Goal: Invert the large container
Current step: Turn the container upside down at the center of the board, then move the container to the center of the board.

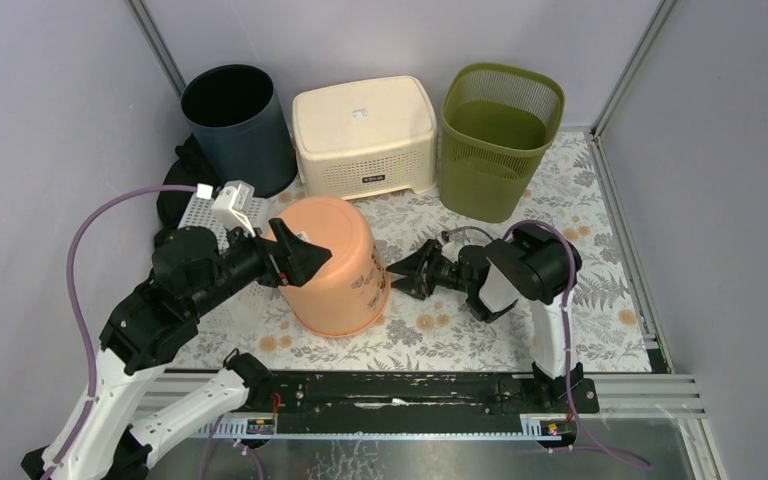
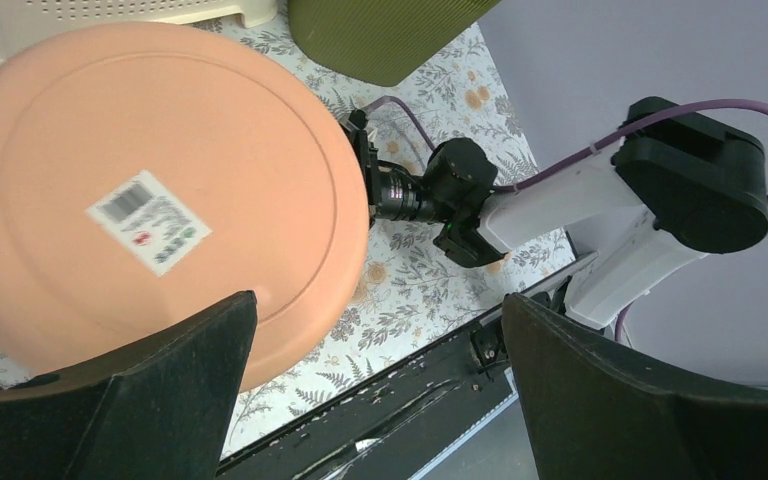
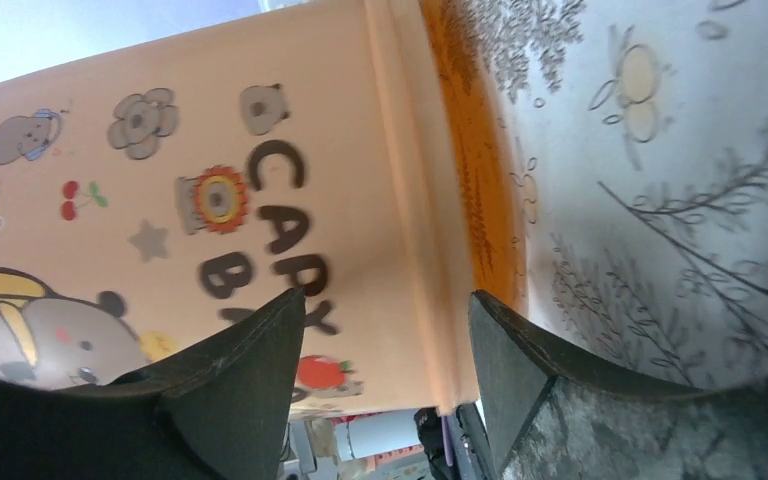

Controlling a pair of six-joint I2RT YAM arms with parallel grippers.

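two grippers, both empty | left gripper spread wide at bucket base | right gripper part spread beside rim, contact unclear | bucket peach, mouth down on mat, labelled base up

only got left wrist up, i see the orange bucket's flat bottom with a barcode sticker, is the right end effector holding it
Observer: No grip that I can see. The right end effector has its jaws apart and is pointed at the rim band of the orange bucket.
Operator: is it mouth down
Observer: Its base is uppermost and the wider rim is down by the floral mat. Whether it sits flat I cannot tell.
Operator: whats behind it on the left
Observer: A dark round bin stands upright in the back left corner, mouth up.
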